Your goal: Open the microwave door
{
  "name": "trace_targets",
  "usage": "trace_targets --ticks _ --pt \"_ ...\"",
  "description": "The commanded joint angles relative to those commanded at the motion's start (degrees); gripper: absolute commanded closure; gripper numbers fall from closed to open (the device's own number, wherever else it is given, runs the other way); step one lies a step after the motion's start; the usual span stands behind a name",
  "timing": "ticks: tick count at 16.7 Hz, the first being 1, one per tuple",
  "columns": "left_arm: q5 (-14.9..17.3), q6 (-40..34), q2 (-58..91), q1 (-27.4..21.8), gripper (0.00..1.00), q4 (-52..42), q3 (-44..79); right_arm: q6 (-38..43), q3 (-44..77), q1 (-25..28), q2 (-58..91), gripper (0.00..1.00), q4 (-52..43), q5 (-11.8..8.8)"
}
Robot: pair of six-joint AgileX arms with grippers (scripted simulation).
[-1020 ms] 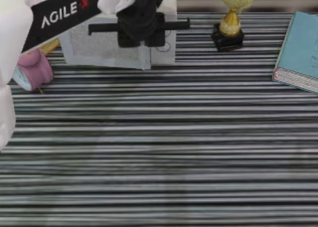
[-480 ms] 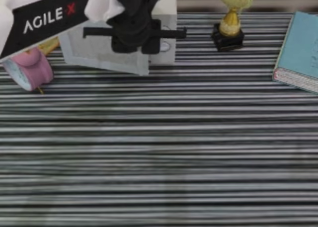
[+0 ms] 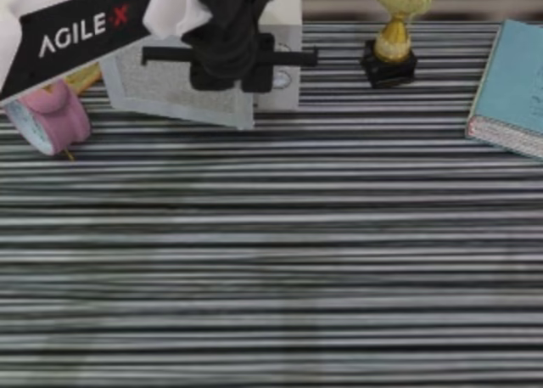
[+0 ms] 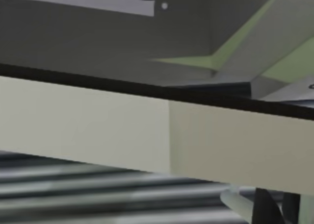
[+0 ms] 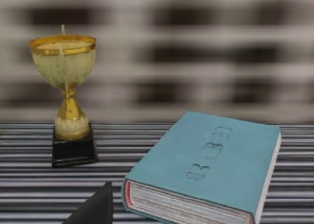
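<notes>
Between the oldest frame and the half-second one the left arm swung toward 9 o'clock and the door's free edge came out with it; since then nothing has visibly shifted. Seen from above, the left end effector (image 3: 231,59) sits over the front of the microwave (image 3: 284,14) at about 11 o'clock on the table (image 3: 271,261), its dark body covering the spot where the slim handle should be. Whether it is clamped on that handle I cannot tell: the fingers are hidden from above, and the left wrist view shows only a pale edge and grey interior surfaces. Its place over the handle side fits a pull that draws the door outward along an arc. The microwave door (image 3: 170,87) stands partly open, its long axis running roughly 9 to 3 o'clock, the edge near the knob panel swung toward 6 o'clock and the mesh window facing 6 o'clock; I judge the swing unfinished. A pink alarm clock (image 3: 55,120) lies just beside the door at 9 o'clock and could be struck. Farther out stand a gold trophy (image 3: 394,31) and a blue book (image 3: 513,87). The right arm is parked out of the top view; only a dark tip (image 5: 95,209) shows.
</notes>
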Motion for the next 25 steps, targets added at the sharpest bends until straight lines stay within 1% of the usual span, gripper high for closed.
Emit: trace_targets --ticks 17,20,25 --pt "0.0 0.0 0.0 0.0 1.00 0.0 0.0 0.0 0.0 0.0 0.0 0.00 0.0 0.0" --pt "0.5 0.4 -0.3 -0.3 1.00 0.5 -0.7 0.0 0.0 0.0 0.0 0.00 0.0 0.0" --pt "2.6 5.0 -3.9 0.7 1.00 2.8 -6.8 0.0 0.0 0.0 0.0 0.00 0.0 0.0"
